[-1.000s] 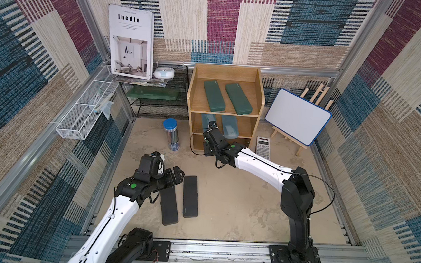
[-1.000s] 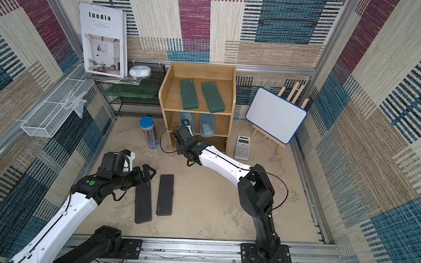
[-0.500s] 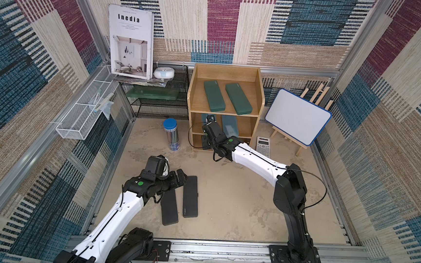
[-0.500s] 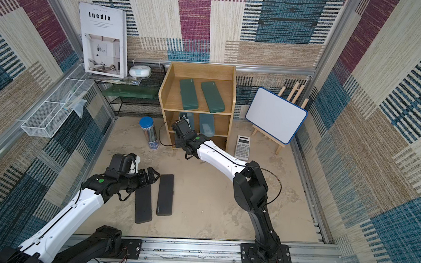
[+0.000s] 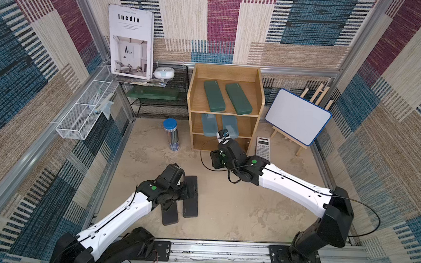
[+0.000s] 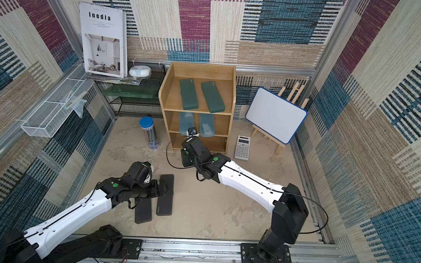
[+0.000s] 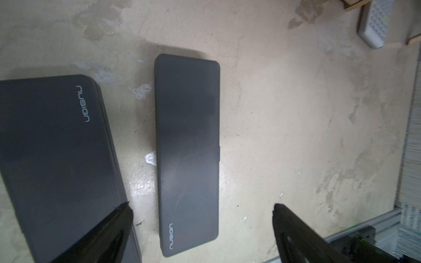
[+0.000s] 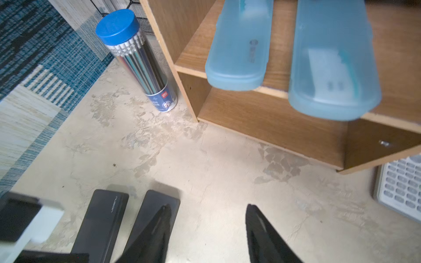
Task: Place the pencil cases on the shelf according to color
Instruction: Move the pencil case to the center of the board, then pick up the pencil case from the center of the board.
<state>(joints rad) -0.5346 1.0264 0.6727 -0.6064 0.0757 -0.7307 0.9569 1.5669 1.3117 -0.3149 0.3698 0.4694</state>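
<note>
Pencil cases (image 6: 213, 96) so far: the green pair (image 5: 214, 96) lies side by side on the top tier of the shelf (image 5: 227, 73), centre of the frame in both top views. The blue pair (image 5: 208, 127) sits on the middle tier, ends poking over the front edge. The black pair (image 5: 190, 209) is on the floor, lower left of centre, side by side with a small gap. The left gripper (image 7: 200, 204) hangs over them, fingers spread wide, gripping nothing. The right gripper (image 8: 208, 206) is just in front of the bottom tier, fingers apart and empty. A calculator (image 5: 263, 148) lies right of the shelf
</note>
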